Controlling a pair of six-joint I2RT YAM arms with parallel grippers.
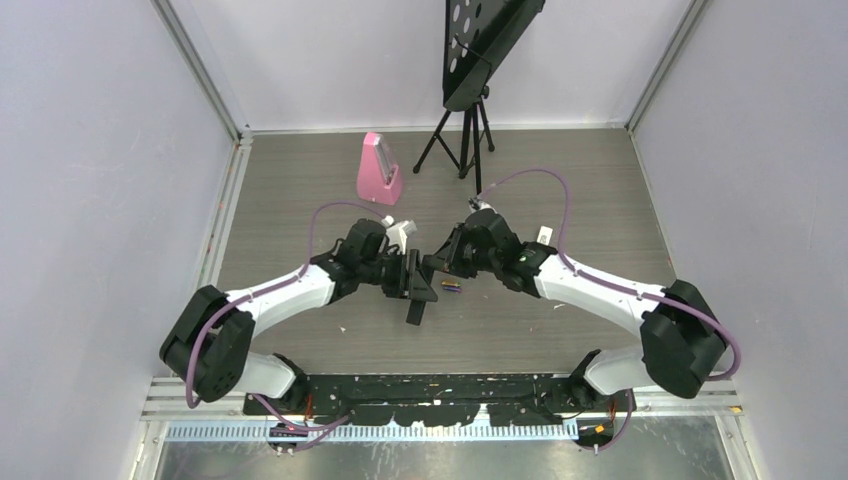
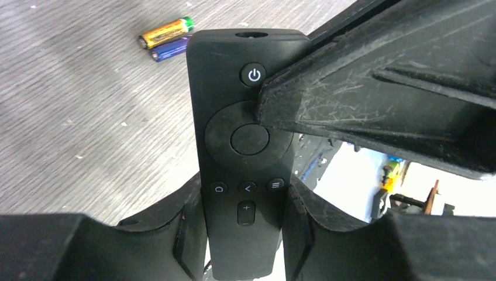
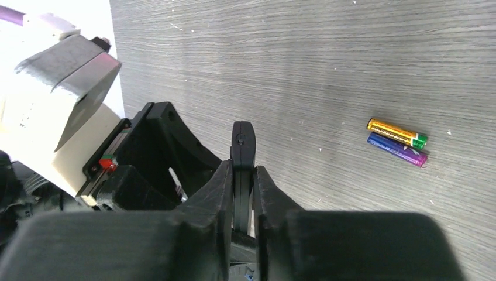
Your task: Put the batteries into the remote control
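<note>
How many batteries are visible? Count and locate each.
2. The gold cylindrical battery with a green end and the purple cylindrical battery lie side by side on the grey wood-grain table; others may be hidden.

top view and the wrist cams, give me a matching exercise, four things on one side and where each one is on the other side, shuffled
Things
1. remote control
2. batteries
3. pink wedge-shaped object
4. black stand

Places
A. lying loose, side by side on the table
B. upright on the table, left of the stand's legs
C. at the table's far edge, on three legs
D. clamped by the left gripper and the right gripper

Pairs: 1-D, 2-A, 3-B, 4-C
</note>
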